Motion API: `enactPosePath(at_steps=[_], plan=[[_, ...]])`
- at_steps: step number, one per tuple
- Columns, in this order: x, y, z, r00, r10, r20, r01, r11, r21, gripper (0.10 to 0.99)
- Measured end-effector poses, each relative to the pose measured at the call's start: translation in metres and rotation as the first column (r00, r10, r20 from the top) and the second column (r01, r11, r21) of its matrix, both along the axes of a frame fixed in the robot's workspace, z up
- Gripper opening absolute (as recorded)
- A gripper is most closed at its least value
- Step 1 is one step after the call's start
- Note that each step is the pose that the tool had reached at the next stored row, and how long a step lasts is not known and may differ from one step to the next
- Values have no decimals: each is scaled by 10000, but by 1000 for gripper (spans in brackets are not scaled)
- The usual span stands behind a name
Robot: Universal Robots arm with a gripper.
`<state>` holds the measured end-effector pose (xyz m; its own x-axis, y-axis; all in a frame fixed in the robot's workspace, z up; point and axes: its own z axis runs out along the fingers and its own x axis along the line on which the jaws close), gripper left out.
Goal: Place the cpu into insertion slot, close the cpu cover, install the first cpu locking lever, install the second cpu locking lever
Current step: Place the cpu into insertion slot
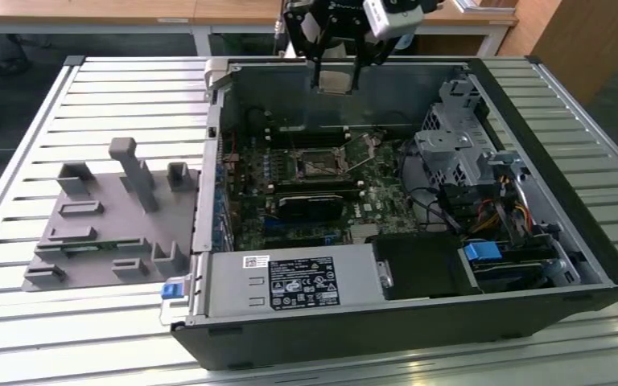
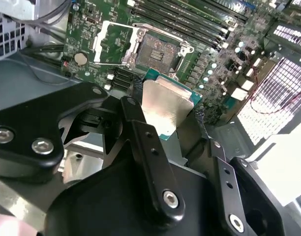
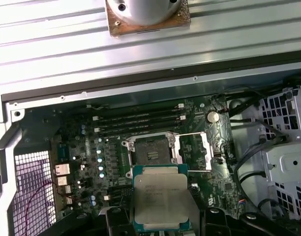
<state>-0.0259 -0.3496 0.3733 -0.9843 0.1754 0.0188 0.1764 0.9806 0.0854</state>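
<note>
My gripper (image 1: 336, 74) hangs above the back of an open computer case, shut on the cpu (image 1: 334, 81). The cpu (image 3: 159, 196) is a flat square chip with a dull silver top and a green edge, pinched on two sides between the black fingers (image 2: 135, 123). The insertion slot (image 3: 150, 150) is a dark square socket with a silvery rim on the green board, lying bare beneath the chip and a little ahead of it. The cpu cover (image 3: 195, 150) is swung open and stands tilted up beside the socket. In the second wrist view the cpu (image 2: 165, 105) sits close to the insertion slot (image 2: 158, 49).
The case (image 1: 212, 153) lies on a slatted metal table (image 1: 126, 88). A grey plastic fixture (image 1: 116, 217) stands at the exterior view's left. Inside are a power supply (image 1: 287, 281), a drive cage (image 1: 470, 153), cables, and long memory slots (image 3: 140, 120) beside the socket.
</note>
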Motion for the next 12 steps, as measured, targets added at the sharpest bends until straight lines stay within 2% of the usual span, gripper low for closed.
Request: enactPosePath(at_steps=[6, 12], plan=[[0, 1, -4, 9966, -819, 0, 819, 9966, -14, 525], [0, 1, -13, 9825, -1862, 1, 1862, 9825, -15, 525]])
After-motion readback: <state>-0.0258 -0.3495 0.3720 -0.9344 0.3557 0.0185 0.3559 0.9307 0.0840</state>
